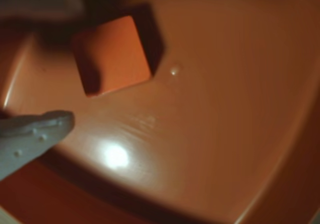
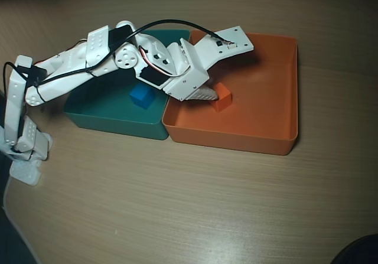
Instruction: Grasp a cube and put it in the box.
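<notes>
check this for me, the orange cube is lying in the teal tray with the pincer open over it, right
Not quite. The overhead view shows the orange cube lying in the orange tray, not the teal tray, which holds the blue cube. The pincer is indeed open over it.

Wrist view: whole frame soft. The upper gripper finger [image 1: 35, 1] is just a grey blur at top left, cut by the top and left edges; the lower finger [image 1: 32, 139] runs off the left edge. The cube [image 1: 112, 53] has its left side lost in shadow. The box [image 1: 225, 108] overfills the frame (no wall seen complete).

Overhead view: the arm [image 2: 177, 69] covers the gripper [image 2: 204, 94], so the jaw gap isn't readable, nor whether a finger touches the cube [image 2: 222, 97], whose left part sits under it. The arm also hides the box's [image 2: 283, 87] upper-left corner and part of the teal tray [image 2: 112, 116]. A dark object [image 2: 357, 252] at bottom right is cropped, unidentifiable.
</notes>
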`<action>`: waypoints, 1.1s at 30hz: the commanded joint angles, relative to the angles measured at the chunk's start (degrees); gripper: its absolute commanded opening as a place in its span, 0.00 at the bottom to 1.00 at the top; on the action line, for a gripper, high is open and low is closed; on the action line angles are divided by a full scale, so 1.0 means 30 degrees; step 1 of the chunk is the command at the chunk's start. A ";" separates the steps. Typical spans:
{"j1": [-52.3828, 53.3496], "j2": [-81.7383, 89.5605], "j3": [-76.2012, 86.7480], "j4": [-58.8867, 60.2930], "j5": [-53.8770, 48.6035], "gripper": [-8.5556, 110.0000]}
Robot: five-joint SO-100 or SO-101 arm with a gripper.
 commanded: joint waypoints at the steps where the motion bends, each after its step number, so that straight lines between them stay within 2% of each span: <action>1: -0.0029 0.0674 -0.1172 -0.0234 0.0146 0.04; 3: -0.0029 0.0674 -0.1172 -0.0234 0.0146 0.01; 19: 0.0234 0.1758 -0.0762 0.0059 0.0117 0.03; 25: 0.0264 0.5537 0.3838 -0.0029 0.0117 0.03; 33: 0.1084 1.3301 1.1689 -0.0234 -0.0059 0.03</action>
